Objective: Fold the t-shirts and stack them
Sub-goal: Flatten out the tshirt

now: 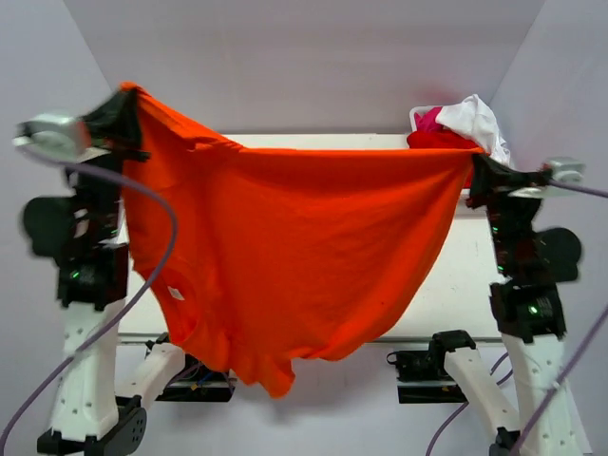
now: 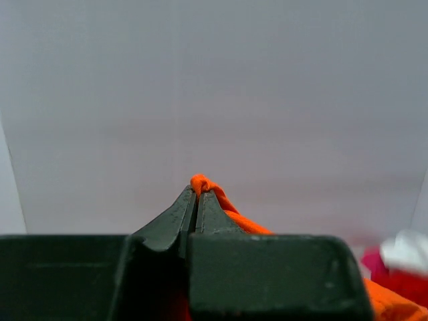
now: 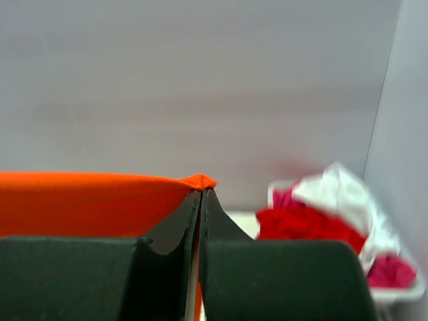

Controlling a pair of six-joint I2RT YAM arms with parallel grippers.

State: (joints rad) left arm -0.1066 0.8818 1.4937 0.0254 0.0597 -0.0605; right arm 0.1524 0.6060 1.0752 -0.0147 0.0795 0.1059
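A bright orange t-shirt (image 1: 294, 247) hangs spread in the air above the table, stretched between both arms. My left gripper (image 1: 123, 103) is shut on its upper left corner, raised higher than the right; in the left wrist view the gripper (image 2: 198, 192) pinches a knot of orange cloth (image 2: 204, 183). At the right, the other gripper (image 1: 475, 160) is shut on the opposite corner, and its wrist view shows the gripper (image 3: 202, 191) with the orange hem (image 3: 100, 200) pulled taut to the left. The shirt's lower edge sags past the table's near edge.
A pile of red, pink and white t-shirts (image 1: 456, 128) fills a white basket (image 3: 401, 294) at the table's back right. The white table (image 1: 465, 275) shows to the right of the hanging shirt. Grey walls close in the back and both sides.
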